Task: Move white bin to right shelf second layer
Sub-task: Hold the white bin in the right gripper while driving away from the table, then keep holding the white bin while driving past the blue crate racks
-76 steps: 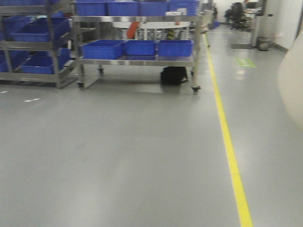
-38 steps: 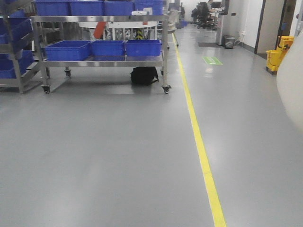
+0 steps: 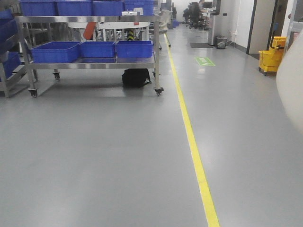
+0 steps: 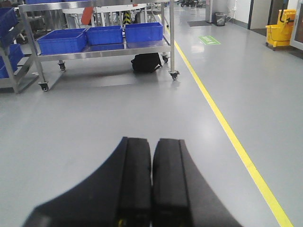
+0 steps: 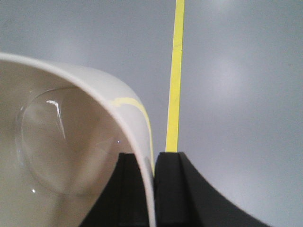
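Note:
The white bin (image 3: 291, 90) is a glossy cream tub held up at the right edge of the front view. In the right wrist view its rounded inside (image 5: 57, 142) fills the left half. My right gripper (image 5: 150, 157) is shut on the bin's wall, one finger inside and one outside, above the grey floor. My left gripper (image 4: 151, 141) is shut with nothing in it, its black fingers pressed together over bare floor. The right shelf second layer is out of view.
A wheeled steel cart (image 3: 94, 65) with blue crates (image 3: 97, 48) stands ahead on the left, a black bag (image 3: 136, 77) under it. A yellow floor line (image 3: 189, 137) runs forward. A yellow mop bucket (image 3: 270, 60) and a bin (image 3: 220, 42) sit far right.
The whole view has swung to the right: the cart and yellow line have slid left in the frame, and the mop bucket has come into view. The bin stays at the right edge.

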You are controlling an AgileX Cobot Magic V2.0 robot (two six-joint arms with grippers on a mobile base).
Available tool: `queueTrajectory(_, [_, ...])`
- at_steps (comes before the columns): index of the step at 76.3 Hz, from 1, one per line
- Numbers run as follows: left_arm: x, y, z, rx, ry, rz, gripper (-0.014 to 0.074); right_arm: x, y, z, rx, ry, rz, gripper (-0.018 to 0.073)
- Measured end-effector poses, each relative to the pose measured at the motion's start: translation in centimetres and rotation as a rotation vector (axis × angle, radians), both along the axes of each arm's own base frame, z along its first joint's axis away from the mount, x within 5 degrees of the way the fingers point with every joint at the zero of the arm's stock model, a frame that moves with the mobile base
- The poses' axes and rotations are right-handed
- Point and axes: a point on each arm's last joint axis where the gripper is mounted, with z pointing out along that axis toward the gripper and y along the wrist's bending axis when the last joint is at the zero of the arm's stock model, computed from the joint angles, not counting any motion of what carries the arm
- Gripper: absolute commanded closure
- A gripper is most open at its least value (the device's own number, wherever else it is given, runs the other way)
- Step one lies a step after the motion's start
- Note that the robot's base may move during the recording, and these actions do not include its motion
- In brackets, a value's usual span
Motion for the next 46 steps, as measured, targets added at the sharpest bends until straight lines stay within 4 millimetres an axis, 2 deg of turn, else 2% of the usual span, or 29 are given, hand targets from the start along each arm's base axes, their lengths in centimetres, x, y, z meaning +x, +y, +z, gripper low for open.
queueTrajectory(46, [0.00,0.00,0.00,0.000,0.000,0.000,0.0512,0.00,0.00,0.00,0.000,0.000,0.000,0.0450])
